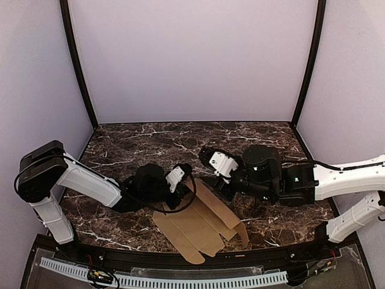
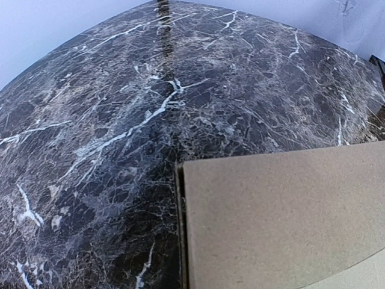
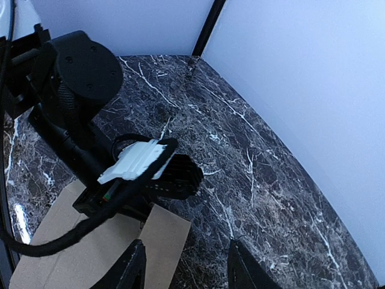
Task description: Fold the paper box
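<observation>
Seemingly my left hand (image 1: 183,174), pressed together, is at the edge of the paper box (image 1: 198,226). My right hand (image 3: 186,271) hovers spread, ready to take a flap.

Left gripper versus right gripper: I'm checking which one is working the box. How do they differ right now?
The left gripper is shut; the right gripper is open with nothing between its fingers. The left gripper sits low at the edge of the paper box, though a pinch on the card cannot be confirmed; the right gripper hangs beside that edge, holding nothing. Both are at the box's far side.
</observation>
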`<state>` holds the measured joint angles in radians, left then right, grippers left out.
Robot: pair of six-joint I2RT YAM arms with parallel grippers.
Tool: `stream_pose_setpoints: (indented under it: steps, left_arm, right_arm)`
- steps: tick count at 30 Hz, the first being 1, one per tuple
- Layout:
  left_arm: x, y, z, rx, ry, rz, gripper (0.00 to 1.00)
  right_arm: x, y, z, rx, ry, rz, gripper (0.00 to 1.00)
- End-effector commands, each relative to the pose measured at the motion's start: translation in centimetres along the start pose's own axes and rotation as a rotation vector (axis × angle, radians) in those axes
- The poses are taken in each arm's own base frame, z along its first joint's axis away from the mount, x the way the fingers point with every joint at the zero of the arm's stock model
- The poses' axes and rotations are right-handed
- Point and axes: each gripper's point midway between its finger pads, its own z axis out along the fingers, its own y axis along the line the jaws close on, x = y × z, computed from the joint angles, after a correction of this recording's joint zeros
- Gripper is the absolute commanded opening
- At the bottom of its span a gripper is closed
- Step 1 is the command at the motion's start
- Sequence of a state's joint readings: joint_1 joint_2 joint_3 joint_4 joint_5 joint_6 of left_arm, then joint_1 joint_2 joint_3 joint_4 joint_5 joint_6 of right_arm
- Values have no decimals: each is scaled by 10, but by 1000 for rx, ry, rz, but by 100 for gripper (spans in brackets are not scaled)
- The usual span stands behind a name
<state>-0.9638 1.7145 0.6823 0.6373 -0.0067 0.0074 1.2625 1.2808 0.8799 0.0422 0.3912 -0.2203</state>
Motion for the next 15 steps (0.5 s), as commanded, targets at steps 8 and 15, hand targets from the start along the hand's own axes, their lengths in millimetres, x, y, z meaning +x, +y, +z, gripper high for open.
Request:
stream_pose_setpoints:
  steps: [8,15]
  left_arm:
    - [3,-27,8,205,43,97,1]
    - [7,-27,13,202,67,106,1]
  right_arm:
    - [34,-14,34,-181,117,442,0]
    - [41,-1,58,-277,137,546,0]
